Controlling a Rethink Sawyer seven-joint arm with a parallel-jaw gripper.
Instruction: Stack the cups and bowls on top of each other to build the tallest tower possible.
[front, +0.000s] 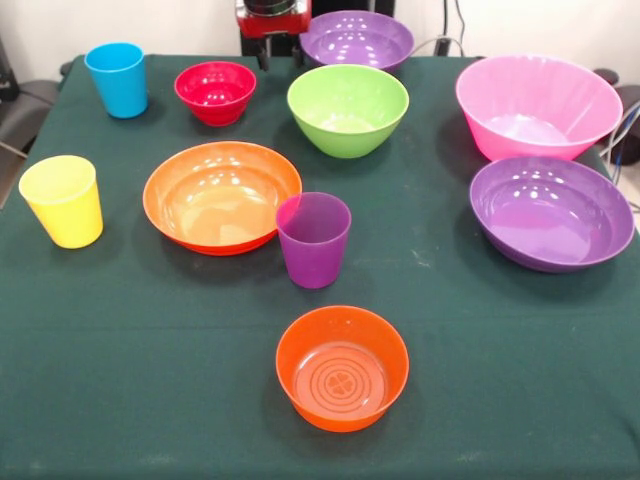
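Purple cup (313, 238) touching wide orange bowl (221, 196); others standing apart, unstacked.

Nothing stacked; all upright, apart on green cloth. Cups: blue cup (117, 78) far left, yellow cup (63, 199) left edge, purple cup (314, 238) centre, just beside wide orange bowl (221, 196). Small red bowl (215, 91), lime green bowl (347, 108), far purple bowl (356, 40), big pink bowl (537, 105), right purple bowl (551, 211), small orange bowl (342, 367) nearest.

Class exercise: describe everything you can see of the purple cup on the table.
The purple cup is a small, glossy, translucent plastic tumbler that tapers from a wide round rim to a narrower base. It stands upright, mouth up and empty, on the green cloth near the table's middle. In this view its rim overlaps the wide orange bowl beside it; whether they touch cannot be told. The small orange bowl sits apart, nearer the camera.
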